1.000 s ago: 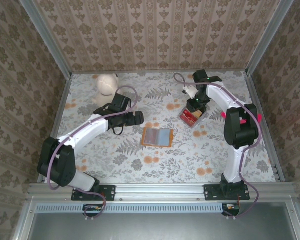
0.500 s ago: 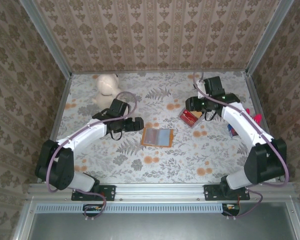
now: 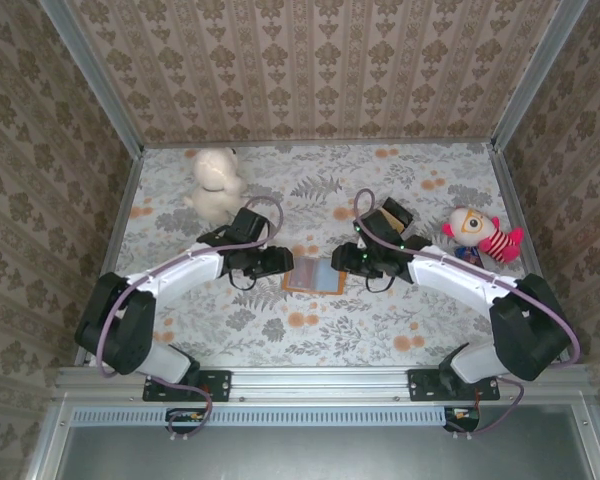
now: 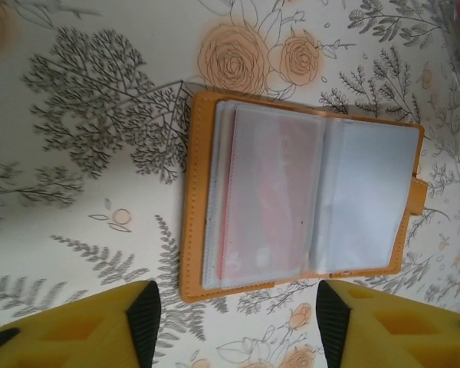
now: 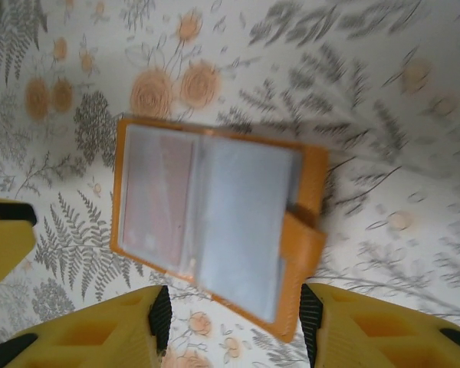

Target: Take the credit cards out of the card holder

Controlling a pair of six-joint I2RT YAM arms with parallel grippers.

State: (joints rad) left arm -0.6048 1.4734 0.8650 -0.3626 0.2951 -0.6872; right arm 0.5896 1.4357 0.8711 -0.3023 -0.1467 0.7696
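Left wrist view: the card holder (image 4: 299, 199) lies open flat on the floral bench (image 4: 84, 215), with an orange-tan rim, blue-grey pockets and a reddish credit card (image 4: 264, 203) inside one; the left fingers (image 4: 143, 313) are spread, empty, just short of it; the right fingers (image 5: 159, 318) are spread alike at its edge, gripping nothing

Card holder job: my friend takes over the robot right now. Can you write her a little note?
Left gripper: open, holding nothing, hovering at one side of the card holder.
Right gripper: open, empty, at the opposite side.
The card holder lies open on the table, between the two grippers.
Done: the holder is open.
Left: a reddish card sits in a clear pocket, not yet out. Pull it out, then check the other pockets.
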